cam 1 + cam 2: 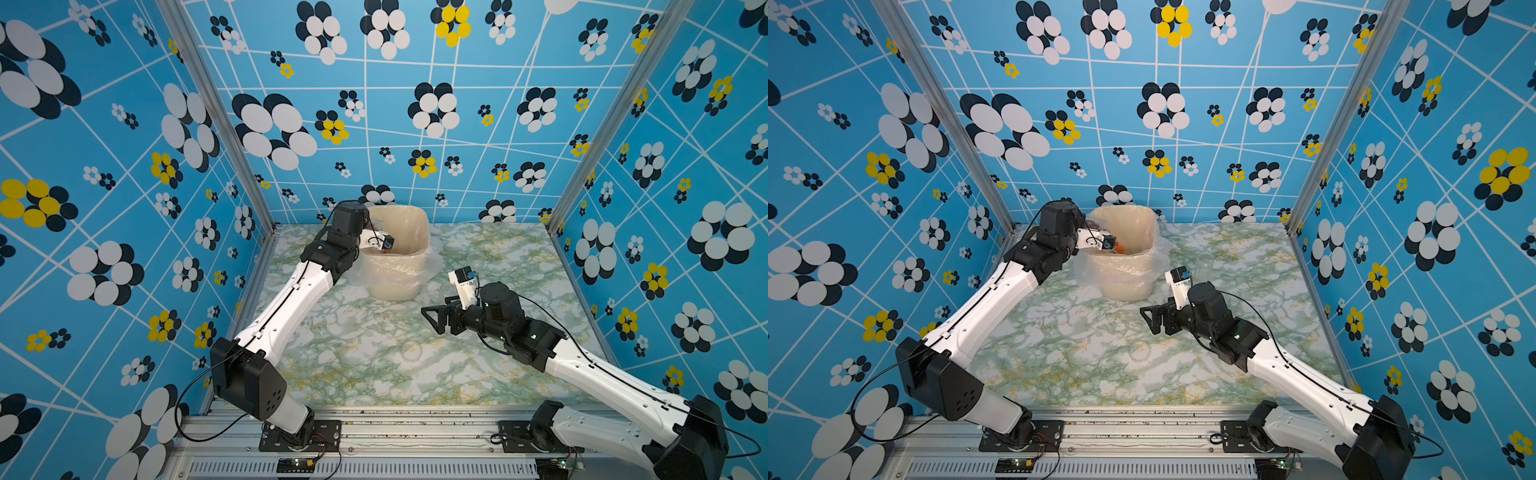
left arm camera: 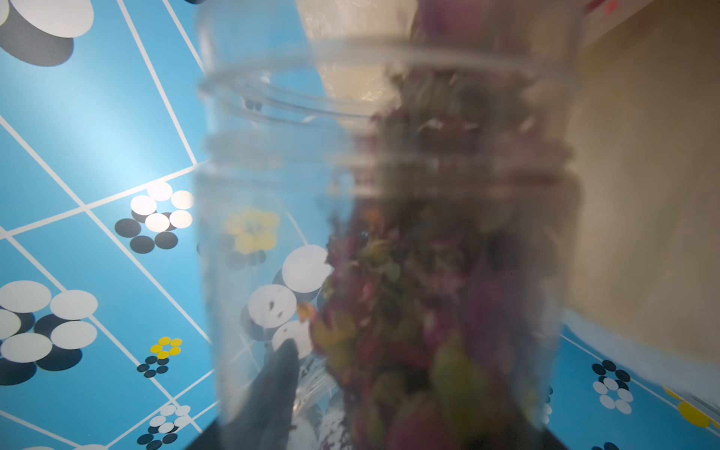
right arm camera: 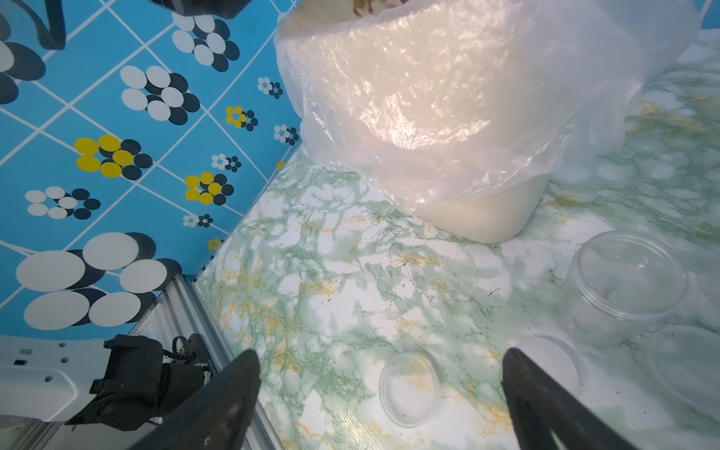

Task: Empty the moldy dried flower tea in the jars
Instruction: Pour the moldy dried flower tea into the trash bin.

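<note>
Reaching over the left rim of the cream plastic-lined bin [image 1: 397, 276], the left gripper [image 1: 1089, 231] is closed partway on a clear cylindrical jar [image 2: 389, 233] and holds it tilted above the bin's opening. The moldy dried flower tea [image 2: 420, 311], reddish and yellowish buds, lies along one side inside this jar, up to its mouth. On the green marbled table [image 3: 331, 272] a clear round lid [image 3: 409, 387] lies flat. Above it hangs the right gripper [image 3: 380, 353], jaws spread wide, holding nothing. Near it stands a short open clear jar [image 3: 623, 284].
</note>
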